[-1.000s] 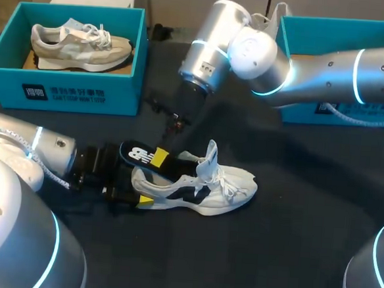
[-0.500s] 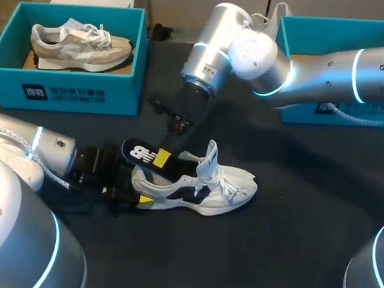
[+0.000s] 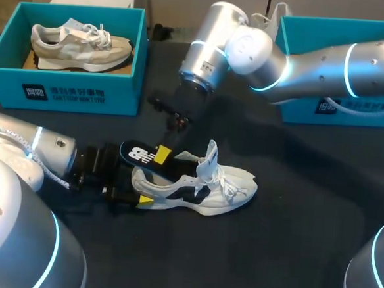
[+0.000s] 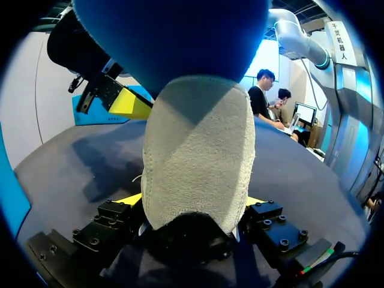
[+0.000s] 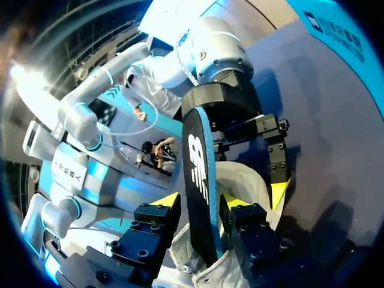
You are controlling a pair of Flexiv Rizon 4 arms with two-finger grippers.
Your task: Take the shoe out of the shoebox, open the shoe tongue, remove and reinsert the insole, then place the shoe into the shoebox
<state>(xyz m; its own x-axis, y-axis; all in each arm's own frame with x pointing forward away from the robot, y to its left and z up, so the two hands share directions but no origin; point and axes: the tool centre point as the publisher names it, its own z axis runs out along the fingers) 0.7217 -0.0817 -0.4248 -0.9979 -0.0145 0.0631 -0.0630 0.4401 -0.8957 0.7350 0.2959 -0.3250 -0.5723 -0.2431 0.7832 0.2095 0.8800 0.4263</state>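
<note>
A white and navy shoe (image 3: pixel 205 184) stands on its sole on the dark table, its tongue pulled up. A dark insole (image 3: pixel 137 153) with a white logo sticks out of the heel opening. My right gripper (image 3: pixel 161 156) comes down from above and is part open around the insole. In the right wrist view the insole (image 5: pixel 198 174) stands upright between the fingers of the right gripper (image 5: pixel 199 203). My left gripper (image 3: pixel 139 192) lies low at the left, shut on the shoe's heel. In the left wrist view the heel (image 4: pixel 198 156) fills the gap of the left gripper (image 4: pixel 195 203), under the insole's blue underside (image 4: pixel 168 36).
A teal shoebox (image 3: pixel 64 92) at the back left holds a beige shoe (image 3: pixel 80 44). A second teal box (image 3: pixel 332 28) stands at the back right, partly behind my right arm. The table in front of and to the right of the shoe is bare.
My right gripper's fingers have closed in around the insole. The right arm shifted slightly. The shoe and my left gripper have stayed put.
</note>
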